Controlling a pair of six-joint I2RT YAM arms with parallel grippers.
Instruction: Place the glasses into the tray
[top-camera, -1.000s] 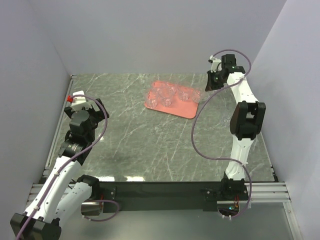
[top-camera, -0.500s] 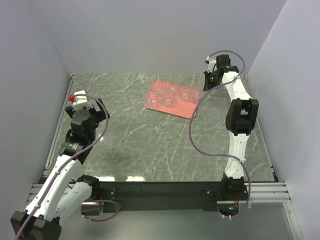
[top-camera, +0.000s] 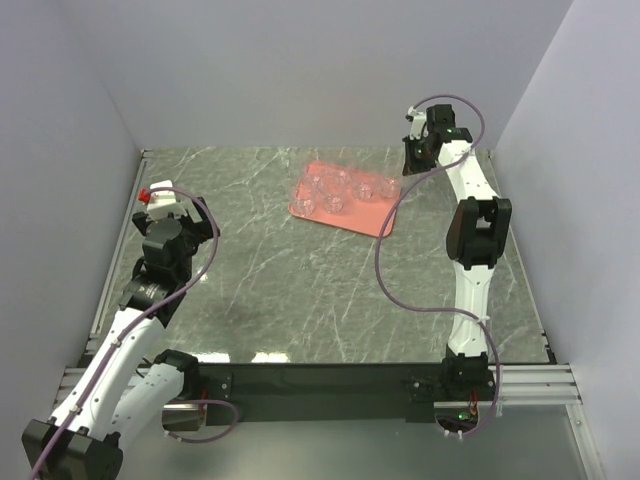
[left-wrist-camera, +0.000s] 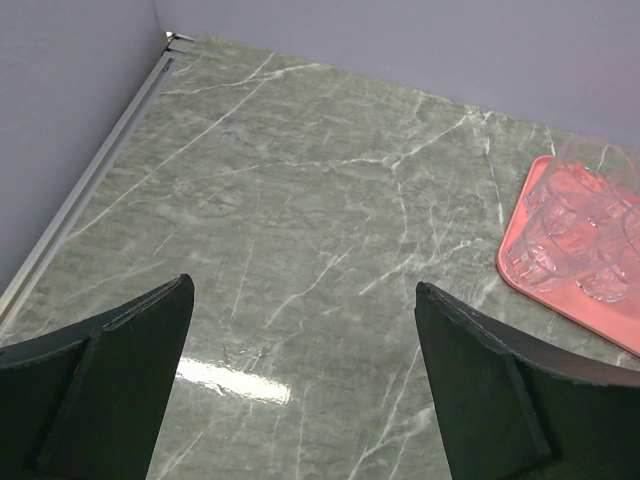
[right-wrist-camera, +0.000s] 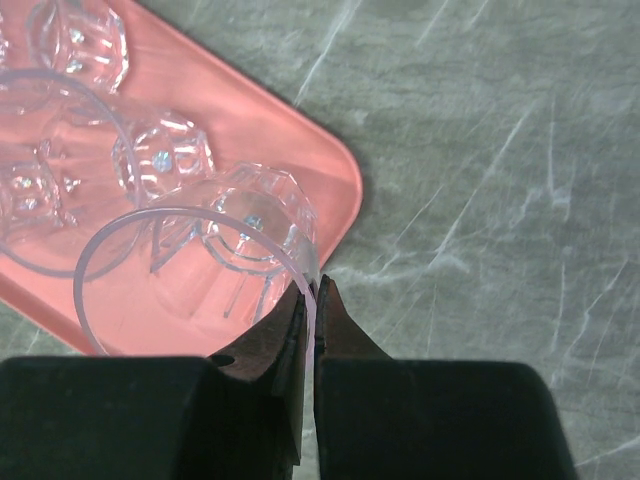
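The salmon-pink tray (top-camera: 372, 214) lies at the back middle of the table, with several clear glasses (top-camera: 333, 190) on it. It also shows in the left wrist view (left-wrist-camera: 515, 245) and in the right wrist view (right-wrist-camera: 290, 150). My right gripper (right-wrist-camera: 314, 292) is shut on the rim of one clear glass (right-wrist-camera: 230, 230), held over the tray's right corner; in the top view the gripper (top-camera: 412, 165) is just right of the tray. Other glasses (right-wrist-camera: 160, 158) stand on the tray beside it. My left gripper (left-wrist-camera: 300, 300) is open and empty, far to the left (top-camera: 152, 200).
Grey walls close in the table at the back and both sides. A metal rail (left-wrist-camera: 90, 190) runs along the left edge. The right arm's purple cable (top-camera: 385, 270) hangs over the table right of centre.
My right gripper has moved left and back toward the tray's right corner with the glass. The left arm has barely moved.
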